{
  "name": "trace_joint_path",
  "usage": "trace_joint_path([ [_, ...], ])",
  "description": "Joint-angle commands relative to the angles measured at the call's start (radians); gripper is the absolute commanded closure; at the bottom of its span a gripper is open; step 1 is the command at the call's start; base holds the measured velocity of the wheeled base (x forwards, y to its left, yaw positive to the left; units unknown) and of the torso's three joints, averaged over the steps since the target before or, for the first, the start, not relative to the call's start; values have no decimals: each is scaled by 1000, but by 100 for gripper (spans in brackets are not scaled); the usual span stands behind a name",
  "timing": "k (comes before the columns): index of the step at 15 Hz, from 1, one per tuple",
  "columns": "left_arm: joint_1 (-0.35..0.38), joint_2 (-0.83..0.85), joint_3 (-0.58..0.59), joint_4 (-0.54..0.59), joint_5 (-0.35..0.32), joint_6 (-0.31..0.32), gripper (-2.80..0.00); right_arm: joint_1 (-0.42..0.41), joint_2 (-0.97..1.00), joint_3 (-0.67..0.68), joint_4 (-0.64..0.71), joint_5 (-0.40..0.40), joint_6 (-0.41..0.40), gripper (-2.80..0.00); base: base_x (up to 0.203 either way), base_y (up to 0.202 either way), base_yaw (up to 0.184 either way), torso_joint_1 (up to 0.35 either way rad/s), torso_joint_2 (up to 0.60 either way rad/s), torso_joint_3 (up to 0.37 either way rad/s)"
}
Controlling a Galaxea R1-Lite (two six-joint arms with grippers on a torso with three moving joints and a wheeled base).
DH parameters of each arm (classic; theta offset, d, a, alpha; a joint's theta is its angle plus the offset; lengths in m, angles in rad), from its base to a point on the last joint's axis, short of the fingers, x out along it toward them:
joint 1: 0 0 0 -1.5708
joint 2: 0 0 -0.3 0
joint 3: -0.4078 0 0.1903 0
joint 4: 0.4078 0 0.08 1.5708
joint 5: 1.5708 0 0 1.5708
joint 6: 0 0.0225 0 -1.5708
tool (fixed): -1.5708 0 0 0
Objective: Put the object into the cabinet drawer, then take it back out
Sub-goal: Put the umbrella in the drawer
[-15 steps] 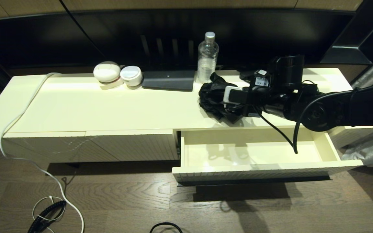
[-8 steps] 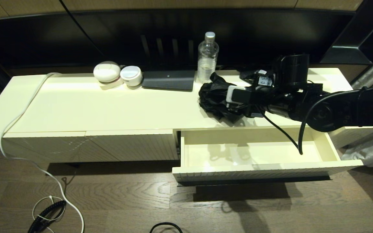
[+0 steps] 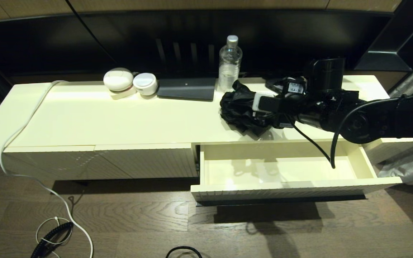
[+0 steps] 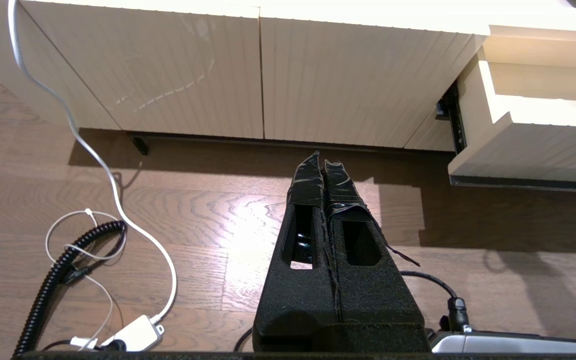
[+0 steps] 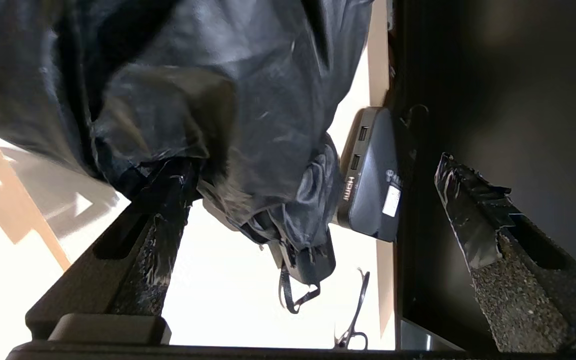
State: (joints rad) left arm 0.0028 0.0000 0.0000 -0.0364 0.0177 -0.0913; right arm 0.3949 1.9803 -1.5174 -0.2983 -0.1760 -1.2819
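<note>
Umbrella (image 3: pixel 238 109): on the bench (image 3: pixel 120 118), between right pincer (image 5: pixel 313 210) tips, ungripped.
Right pincer: spread wide.
Drawer (image 3: pixel 281 170): open, empty, below pincer.
Progress: judged final, umbrella apparently back out.
Left pincer (image 4: pixel 324 172): closed, parked over floor.

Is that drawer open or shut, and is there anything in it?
Open: the drawer is pulled out from the cabinet, its pale floor bare. The umbrella lies on top.

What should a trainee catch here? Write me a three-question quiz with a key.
1. True or false: the umbrella lies inside the open drawer.
2. The right hand by the umbrella is: A open; B shut on the umbrella; C shut on a bottle.
3. Name the clear container standing behind the umbrella.
Key: 1 false, it lies on the cabinet top; 2 A; 3 water bottle.
Note: the left hand hangs shut over the floor.
</note>
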Motion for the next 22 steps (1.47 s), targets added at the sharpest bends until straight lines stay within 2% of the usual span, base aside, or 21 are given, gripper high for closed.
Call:
trace_joint_path([
  [1,0,-2,0,0,1,-1,0,1,34,-25,-4,1,-5,-280,0,0,0,0,0,0],
  [5,0,-2,0,0,1,-1,0,1,87,-41,-64,-5,-3,-280,0,0,0,0,0,0],
  [14,0,-2,0,0,1,-1,0,-1,173,-138,-54,-12,4,-280,0,0,0,0,0,0],
  [19,0,-2,0,0,1,-1,0,-1,183,-164,-36,-83,21,-280,0,0,0,0,0,0],
  [21,0,-2,0,0,1,-1,0,2,183,-163,-33,-91,43,0,0,0,0,0,0,0],
  [22,0,-2,0,0,-1,-1,0,2,184,-166,-33,-99,46,0,0,0,0,0,0,0],
])
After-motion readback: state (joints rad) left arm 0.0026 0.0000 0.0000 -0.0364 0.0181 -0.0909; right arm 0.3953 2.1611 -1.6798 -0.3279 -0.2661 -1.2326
